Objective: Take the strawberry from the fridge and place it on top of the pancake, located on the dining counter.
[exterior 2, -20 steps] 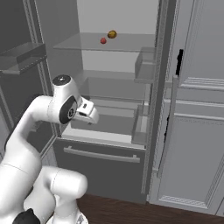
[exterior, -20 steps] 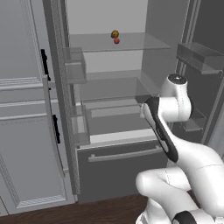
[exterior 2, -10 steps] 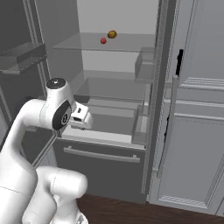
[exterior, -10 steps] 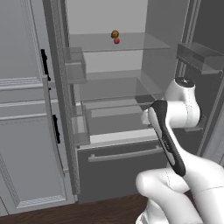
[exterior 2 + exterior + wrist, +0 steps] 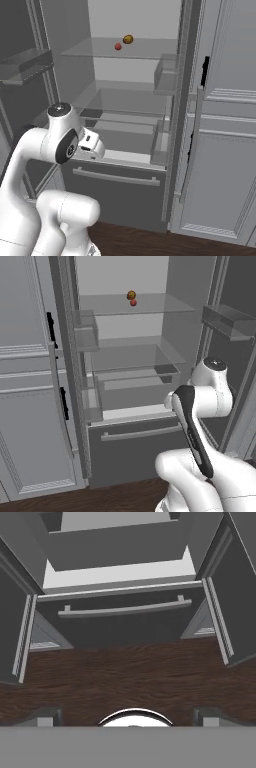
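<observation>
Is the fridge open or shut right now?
Open. The fridge shows its glass shelves, and the strawberry sits on the top shelf.

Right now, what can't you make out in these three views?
- Strawberry on the fridge's top glass shelf: too small in both base views to tell whether it touches the brownish round item beside it, or what that item is.
- Freezer drawer: shut front hides its contents.

2 base views flank the open fridge (image 5: 130, 356); hand view faces floorward.
</observation>
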